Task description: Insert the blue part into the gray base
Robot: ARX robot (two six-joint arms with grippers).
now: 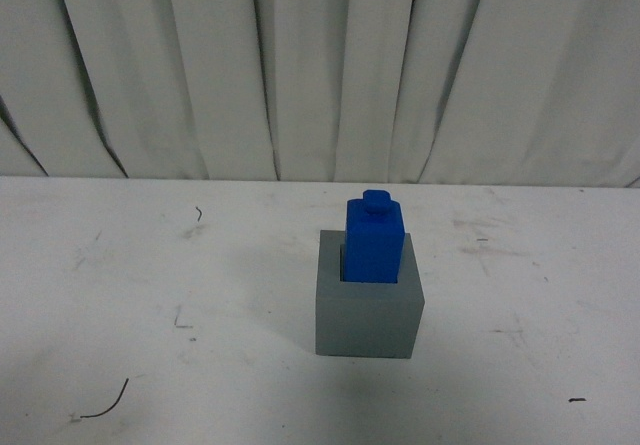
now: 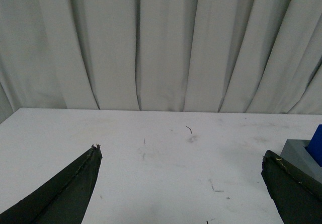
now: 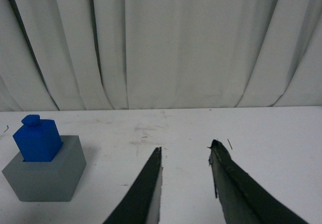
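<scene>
Matte gray base (image 1: 368, 315), smooth plastic-looking blue part (image 1: 375, 242), scuffed white table (image 1: 150, 295)

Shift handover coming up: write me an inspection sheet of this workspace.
Surface: white table, scuffed, with small dark marks.
Job's things: blue part stands upright in the recess of the gray base, knob on top; it looks already inserted.
Clutter: thin dark wire scrap near the front left.
Grippers: left gripper open, holding nothing; right gripper nearly closed, holding nothing; both away from the base.
Cables: nothing seen.
Surroundings: white pleated curtain behind the table.
</scene>
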